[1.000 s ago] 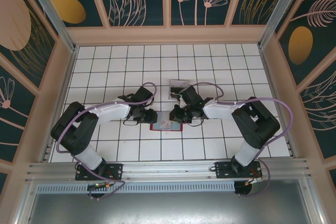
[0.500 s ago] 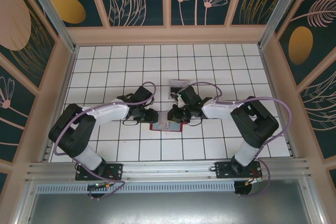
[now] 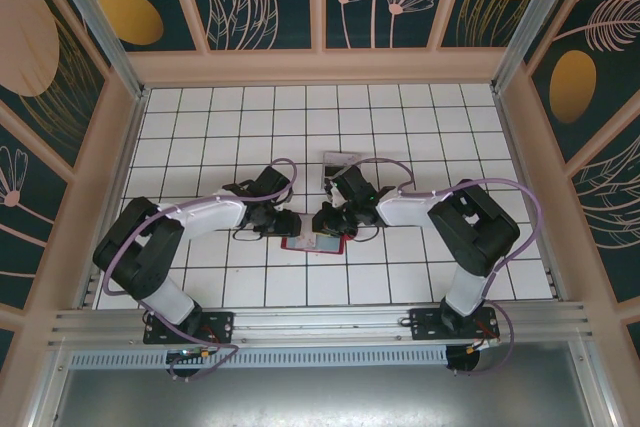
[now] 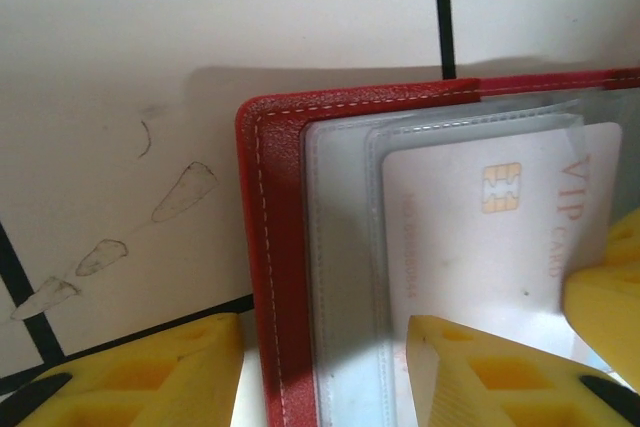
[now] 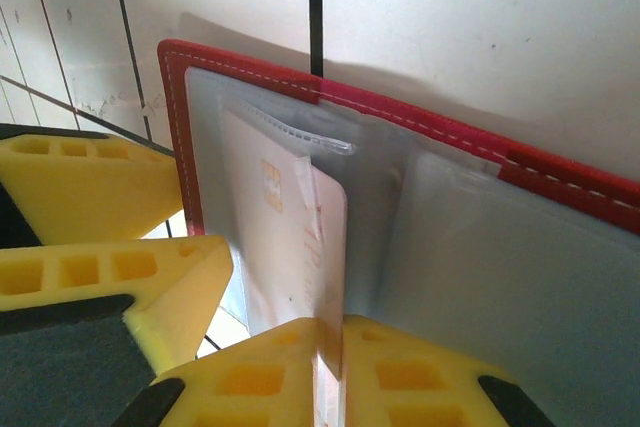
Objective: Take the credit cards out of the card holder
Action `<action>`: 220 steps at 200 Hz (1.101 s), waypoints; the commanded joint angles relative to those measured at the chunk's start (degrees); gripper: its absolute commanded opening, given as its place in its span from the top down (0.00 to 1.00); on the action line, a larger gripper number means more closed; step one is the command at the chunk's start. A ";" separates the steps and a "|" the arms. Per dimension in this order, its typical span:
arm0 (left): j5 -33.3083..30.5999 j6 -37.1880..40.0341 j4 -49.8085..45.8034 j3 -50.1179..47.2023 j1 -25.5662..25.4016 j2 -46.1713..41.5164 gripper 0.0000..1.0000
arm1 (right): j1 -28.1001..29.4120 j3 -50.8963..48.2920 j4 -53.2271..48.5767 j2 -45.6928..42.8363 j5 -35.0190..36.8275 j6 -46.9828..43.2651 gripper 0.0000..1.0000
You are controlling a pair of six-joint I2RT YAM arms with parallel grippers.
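Observation:
The red card holder [image 3: 312, 244] lies open on the white tiles between both arms, its clear sleeves [image 4: 340, 247] facing up. A pale credit card [image 4: 470, 217] with a gold chip sticks partly out of a sleeve. My right gripper [image 5: 332, 367] is shut on that card's edge [image 5: 300, 247], and stands at the holder's right half [image 3: 322, 220]. My left gripper [image 4: 325, 347] is open and astride the holder's red left border [image 4: 270, 247], one finger [image 4: 130, 372] over the tile and the other [image 4: 490, 372] over the sleeve. Seen from above, it [image 3: 291, 225] is at the holder's left end.
A small flat grey piece [image 3: 341, 165] lies on the tiles just behind the right gripper. Wooden walls [image 3: 320, 67] fence the tiled floor on three sides. The arms' bases [image 3: 190, 325] stand at the near rail.
The right gripper has moved slightly left over the card holder. The left gripper's jaws have spread wider. The holder shows more of its red right end.

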 commanded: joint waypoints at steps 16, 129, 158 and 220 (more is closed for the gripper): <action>-1.77 0.37 -1.54 -1.25 -0.23 2.04 0.52 | 0.33 0.01 -0.28 0.33 0.33 -0.13 0.85; -12.23 2.74 -9.21 0.10 -0.19 5.16 0.53 | -0.11 -0.13 -2.19 -1.07 1.45 -1.01 0.87; -15.88 3.10 -11.76 0.92 -0.62 6.93 0.53 | -0.11 -0.21 -2.66 -1.46 1.73 -1.27 0.87; -17.61 3.12 -13.21 1.72 -2.13 10.25 0.53 | -0.72 -1.49 -3.81 -3.64 3.12 -1.42 0.88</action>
